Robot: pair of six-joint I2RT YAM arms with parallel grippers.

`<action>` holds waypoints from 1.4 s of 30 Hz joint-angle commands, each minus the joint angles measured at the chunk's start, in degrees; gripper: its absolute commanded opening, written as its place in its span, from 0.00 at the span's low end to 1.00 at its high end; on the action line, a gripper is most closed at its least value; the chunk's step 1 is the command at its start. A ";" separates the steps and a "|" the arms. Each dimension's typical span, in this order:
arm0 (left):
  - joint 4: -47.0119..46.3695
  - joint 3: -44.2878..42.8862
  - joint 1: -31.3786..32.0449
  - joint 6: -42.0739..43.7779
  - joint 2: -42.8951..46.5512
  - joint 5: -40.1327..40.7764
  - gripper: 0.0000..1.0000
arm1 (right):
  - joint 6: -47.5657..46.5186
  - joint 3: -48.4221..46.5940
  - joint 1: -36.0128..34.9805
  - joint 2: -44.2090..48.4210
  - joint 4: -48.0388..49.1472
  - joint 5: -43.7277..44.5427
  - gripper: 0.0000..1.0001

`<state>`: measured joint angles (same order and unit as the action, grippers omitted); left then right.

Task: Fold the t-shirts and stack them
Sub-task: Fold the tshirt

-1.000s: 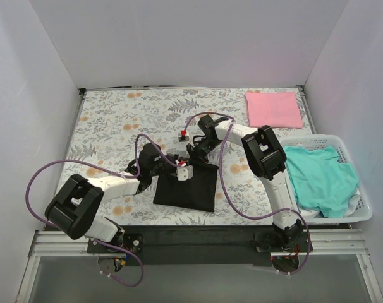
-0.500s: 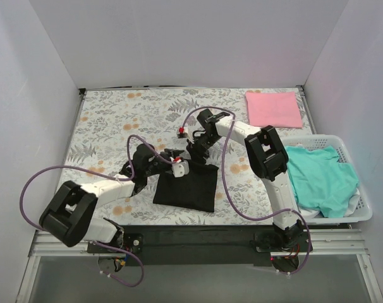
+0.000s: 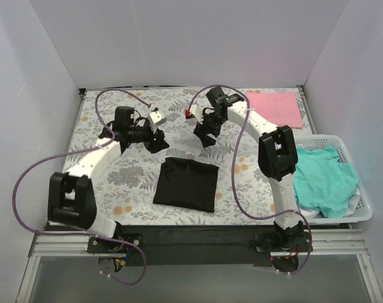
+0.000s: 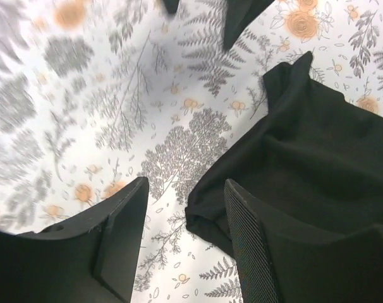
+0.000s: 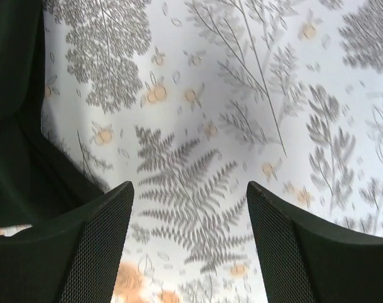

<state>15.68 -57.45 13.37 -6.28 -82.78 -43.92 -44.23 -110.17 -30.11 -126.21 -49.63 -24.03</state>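
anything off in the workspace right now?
Nothing much. The black t-shirt lies folded on the cloth, its left corner slightly bunched. The pink t-shirt is folded flat at the far right; the teal t-shirt is unfolded, draped in the basket.

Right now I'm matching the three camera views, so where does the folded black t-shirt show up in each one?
Top external: the black t-shirt lies near the table's front edge, between the two arms.
Left wrist: it fills the right side, beside the right-hand finger.
Right wrist: dark fabric along the left edge, probably the same shirt.
Shared landmark: the floral table cloth under it.
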 commanded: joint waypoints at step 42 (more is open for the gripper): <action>33.01 -21.65 -4.40 2.77 -28.15 -9.08 0.01 | -4.20 19.03 0.93 11.68 -5.22 -7.87 0.25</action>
<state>47.27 -79.09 9.47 -3.99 -117.27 -53.58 -48.73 -89.89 -29.28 -119.13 -55.13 -32.69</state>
